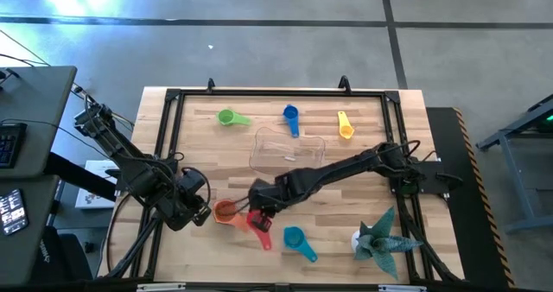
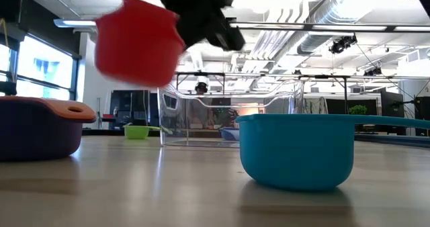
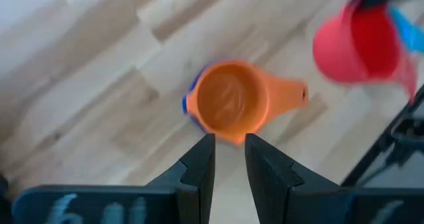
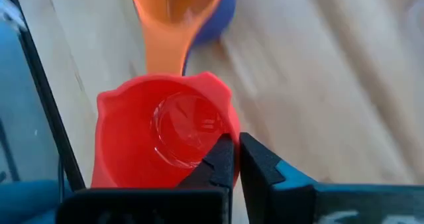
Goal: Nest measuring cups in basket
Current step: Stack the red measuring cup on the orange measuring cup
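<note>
My right gripper (image 1: 259, 207) is shut on the red measuring cup (image 4: 162, 141), which hangs in the air near the table's front, also seen in the low view (image 2: 138, 40). Just left of it the orange cup (image 3: 230, 101) sits nested in a purple cup (image 2: 30, 131) on the table. My left gripper (image 3: 230, 151) hovers at that stack, fingers a narrow gap apart, nothing between them. A teal cup (image 1: 295, 238) lies on the table to the right. Green (image 1: 226, 117), blue (image 1: 290, 115) and yellow (image 1: 345, 126) cups lie at the far side. The clear basket (image 1: 287, 149) stands mid-table. My right gripper pinches the red cup's side wall at the rim (image 4: 228, 128), one finger (image 4: 222, 159) inside the bowl and the other (image 4: 260, 163) outside. The fingers come from above, slanting down. The cup is lifted clear of the table (image 2: 138, 40), mouth upward, slightly tilted.
A spiky teal-grey succulent plant (image 1: 380, 238) sits at the near right corner. A black frame (image 1: 276, 92) runs around the wooden table top. Bare wood lies between the basket and the near cups.
</note>
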